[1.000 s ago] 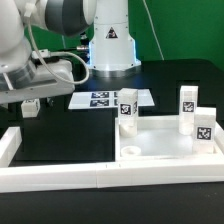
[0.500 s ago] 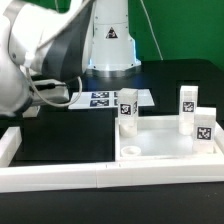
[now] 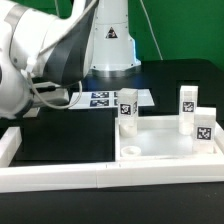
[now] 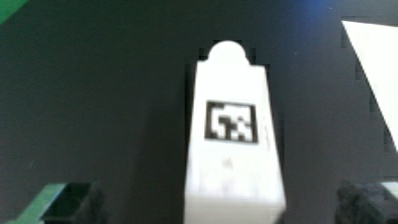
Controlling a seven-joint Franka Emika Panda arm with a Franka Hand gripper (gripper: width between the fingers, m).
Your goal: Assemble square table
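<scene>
The arm has swung down toward the exterior view's left, bringing the claw (image 4: pixel 214 205) wide open and empty over a loose leg (image 4: pixel 233 125) lying on the worktop (image 3: pixel 60 135). A pickup looks imminent; the tabletop (image 3: pixel 165 150) carries three legs upright.

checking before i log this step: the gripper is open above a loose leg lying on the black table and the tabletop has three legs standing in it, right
Yes: the tabletop has three legs standing in it, one at its left and two at its right. The rest holds: in the wrist view the open gripper hangs over the loose leg.
</scene>
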